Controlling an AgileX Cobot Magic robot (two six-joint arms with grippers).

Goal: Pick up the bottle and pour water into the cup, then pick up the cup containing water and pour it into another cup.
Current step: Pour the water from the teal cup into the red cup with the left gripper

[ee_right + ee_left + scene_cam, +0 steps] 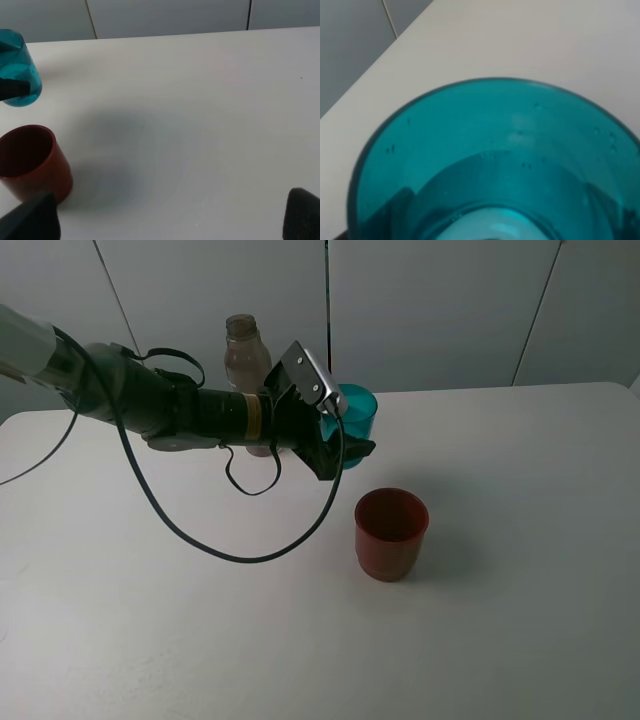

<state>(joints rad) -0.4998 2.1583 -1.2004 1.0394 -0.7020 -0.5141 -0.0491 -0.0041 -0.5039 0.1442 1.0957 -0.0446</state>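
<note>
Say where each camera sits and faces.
Exterior high: mounted high, looking down across the table toward the wall; shows the left arm and left end effector gripping the teal cup.
Left wrist: looks straight into the teal cup; no arm parts clear.
Right wrist: low, looking across the table past the red cup; open right end effector shows.
Shared: exterior and right wrist show both cups.

The teal cup point(360, 412), red-brown cup point(391, 536) and brownish-grey bottle point(243, 356) contrast with the white table point(520, 580).

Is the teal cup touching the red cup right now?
Apart. The right wrist view shows a strip of table between the teal cup and the red cup.
</note>
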